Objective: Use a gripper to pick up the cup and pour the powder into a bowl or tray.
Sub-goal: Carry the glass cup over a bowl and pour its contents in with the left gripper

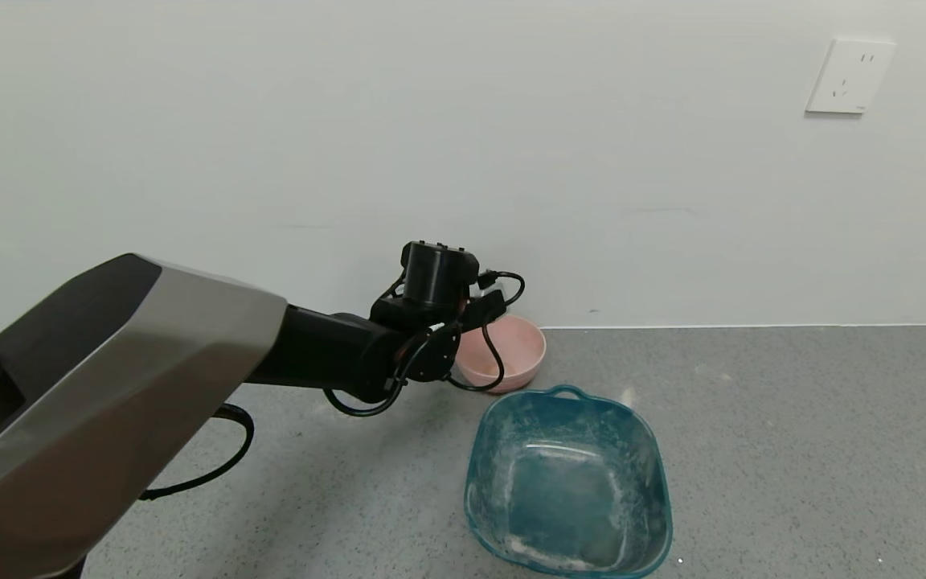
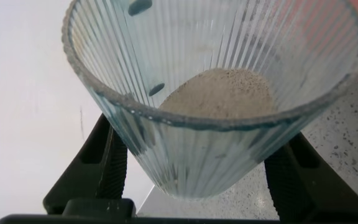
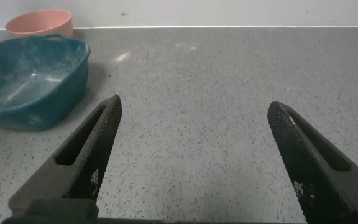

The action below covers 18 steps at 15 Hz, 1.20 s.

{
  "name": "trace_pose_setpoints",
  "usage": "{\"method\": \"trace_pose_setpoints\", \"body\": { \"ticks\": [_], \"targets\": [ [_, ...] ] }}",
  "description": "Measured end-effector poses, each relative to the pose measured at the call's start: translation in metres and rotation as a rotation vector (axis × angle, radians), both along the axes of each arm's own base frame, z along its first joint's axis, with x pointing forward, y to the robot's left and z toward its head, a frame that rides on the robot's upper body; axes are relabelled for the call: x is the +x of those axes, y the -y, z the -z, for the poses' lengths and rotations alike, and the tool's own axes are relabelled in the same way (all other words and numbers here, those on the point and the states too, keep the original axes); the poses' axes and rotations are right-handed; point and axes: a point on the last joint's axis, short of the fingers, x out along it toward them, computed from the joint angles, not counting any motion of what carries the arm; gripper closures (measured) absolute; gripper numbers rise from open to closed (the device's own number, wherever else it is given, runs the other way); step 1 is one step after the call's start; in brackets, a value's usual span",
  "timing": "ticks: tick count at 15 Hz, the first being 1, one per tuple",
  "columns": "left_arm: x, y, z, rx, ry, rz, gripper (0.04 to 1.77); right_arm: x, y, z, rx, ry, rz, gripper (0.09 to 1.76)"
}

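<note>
My left gripper (image 1: 485,305) reaches out over the near-left rim of the pink bowl (image 1: 515,354), by the wall. In the left wrist view the gripper (image 2: 197,171) is shut on the ribbed pale-blue cup (image 2: 216,155), one black finger (image 2: 107,165) on each side. The cup's mouth faces the camera. A heap of whitish powder (image 2: 222,93) lies inside it. In the head view the cup is hidden behind the hand. My right gripper (image 3: 194,155) is open and empty, well above bare grey counter, and is out of the head view.
A teal squarish tub (image 1: 660,458) dusted with powder stands just in front of the pink bowl. It also shows in the right wrist view (image 3: 17,115), with the pink bowl (image 3: 39,23) behind it. The white wall runs close behind. Grey counter stretches to the right.
</note>
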Motion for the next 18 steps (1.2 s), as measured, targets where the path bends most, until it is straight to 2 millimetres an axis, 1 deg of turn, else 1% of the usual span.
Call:
{"method": "trace_pose_setpoints", "body": {
  "ticks": [2,6,18],
  "targets": [
    [0.002,0.006,0.004,0.032,-0.002,0.003,0.55,0.000,0.000,0.000,0.000,0.000,0.000,0.14],
    [0.004,0.008,0.008,0.106,-0.014,0.009,0.55,0.000,0.000,0.000,0.000,0.000,0.000,0.14],
    [0.005,0.018,0.008,0.247,-0.020,0.011,0.55,0.000,0.000,0.000,0.000,0.000,0.000,0.14]
  ]
}}
